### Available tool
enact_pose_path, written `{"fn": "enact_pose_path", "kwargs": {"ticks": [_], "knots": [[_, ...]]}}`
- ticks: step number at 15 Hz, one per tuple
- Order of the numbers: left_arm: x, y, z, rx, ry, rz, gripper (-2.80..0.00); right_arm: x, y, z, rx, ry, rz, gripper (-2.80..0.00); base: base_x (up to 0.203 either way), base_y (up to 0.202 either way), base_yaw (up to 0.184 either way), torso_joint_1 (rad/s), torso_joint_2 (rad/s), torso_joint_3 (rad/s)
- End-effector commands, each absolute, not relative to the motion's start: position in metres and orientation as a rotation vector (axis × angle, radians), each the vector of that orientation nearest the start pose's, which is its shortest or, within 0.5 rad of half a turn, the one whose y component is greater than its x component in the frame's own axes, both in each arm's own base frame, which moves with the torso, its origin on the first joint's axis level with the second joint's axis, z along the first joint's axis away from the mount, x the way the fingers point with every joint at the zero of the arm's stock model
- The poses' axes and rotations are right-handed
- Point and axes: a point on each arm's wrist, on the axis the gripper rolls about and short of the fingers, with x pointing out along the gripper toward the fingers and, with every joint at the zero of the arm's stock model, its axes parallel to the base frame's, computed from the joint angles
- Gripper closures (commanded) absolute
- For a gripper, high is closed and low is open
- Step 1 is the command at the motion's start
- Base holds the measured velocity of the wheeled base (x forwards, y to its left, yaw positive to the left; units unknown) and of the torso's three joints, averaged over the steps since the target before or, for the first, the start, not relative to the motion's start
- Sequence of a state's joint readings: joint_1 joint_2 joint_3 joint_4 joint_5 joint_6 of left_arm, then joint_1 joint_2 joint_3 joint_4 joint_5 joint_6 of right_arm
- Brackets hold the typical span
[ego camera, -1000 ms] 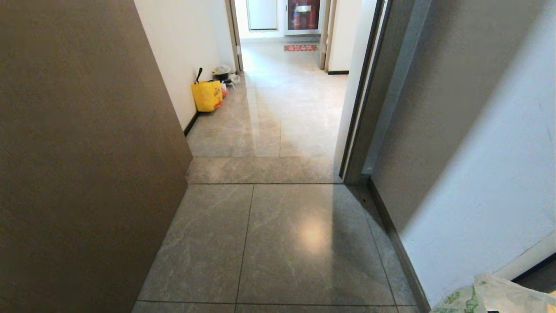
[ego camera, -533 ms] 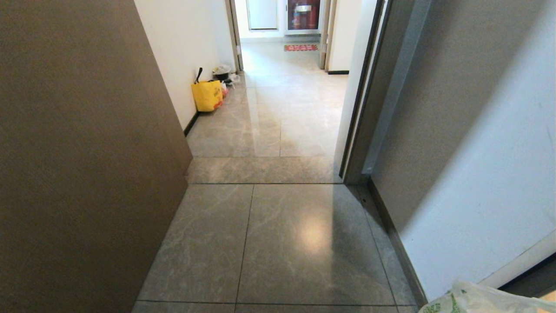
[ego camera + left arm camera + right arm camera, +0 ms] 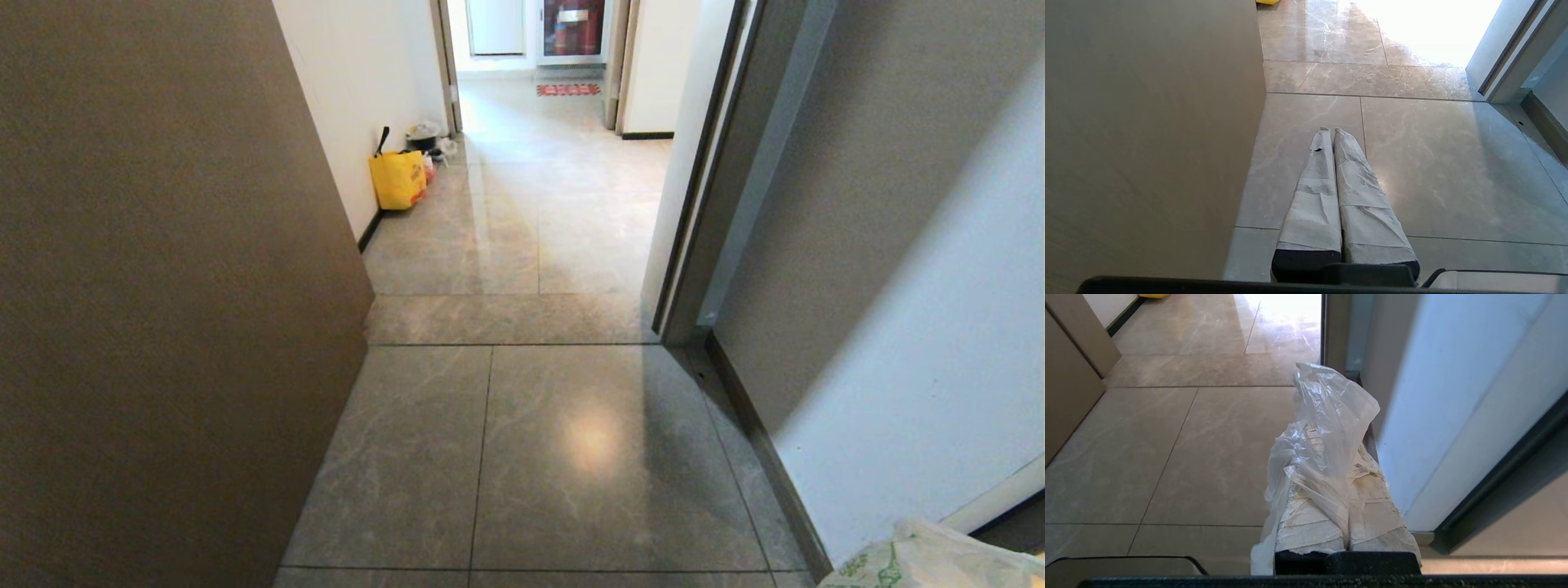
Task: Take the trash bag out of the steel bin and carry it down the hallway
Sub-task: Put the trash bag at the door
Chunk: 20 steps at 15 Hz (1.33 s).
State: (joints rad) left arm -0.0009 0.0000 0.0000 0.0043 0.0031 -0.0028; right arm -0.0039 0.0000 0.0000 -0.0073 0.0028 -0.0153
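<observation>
**Bag in the right end effector at the doorway**

Since the earlier frame the whole view has shifted slightly sideways, so the camera moved; the yellow tote (image 3: 397, 178) stays by the wall. The right end effector (image 3: 1331, 428) is clamped shut on the trash bag (image 3: 1327, 416), beside the door frame (image 3: 718, 163). The left end effector (image 3: 1331, 130) is closed and empty. Beyond the frame, the hallway (image 3: 539, 212) shows glossy veined tiles. In the head view the bag is cut off at the corner.
</observation>
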Motion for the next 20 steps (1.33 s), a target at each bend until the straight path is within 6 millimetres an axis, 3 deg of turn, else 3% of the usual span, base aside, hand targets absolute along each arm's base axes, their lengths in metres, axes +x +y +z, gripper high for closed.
{"fn": "enact_pose_path", "kwargs": {"ticks": [1,9,20], "knots": [[-0.0228,0.0001,0.075,-0.003,0.005,0.003,0.0,-0.0227,0.0001,0.0763,-0.015,-0.006,0.0,0.0,0.0,0.085,0.0,0.002,0.01,0.003],[-0.0228,0.0001,0.075,-0.005,0.005,0.003,0.0,-0.0227,0.0001,0.0763,-0.015,-0.006,0.0,0.0,0.008,0.0,0.0,0.0,0.0,0.0],[-0.0228,0.0001,0.075,-0.006,0.005,0.003,0.0,-0.0227,0.0001,0.0763,-0.015,-0.006,0.0,0.0,0.189,0.0,0.001,0.002,0.0,0.002]]}}
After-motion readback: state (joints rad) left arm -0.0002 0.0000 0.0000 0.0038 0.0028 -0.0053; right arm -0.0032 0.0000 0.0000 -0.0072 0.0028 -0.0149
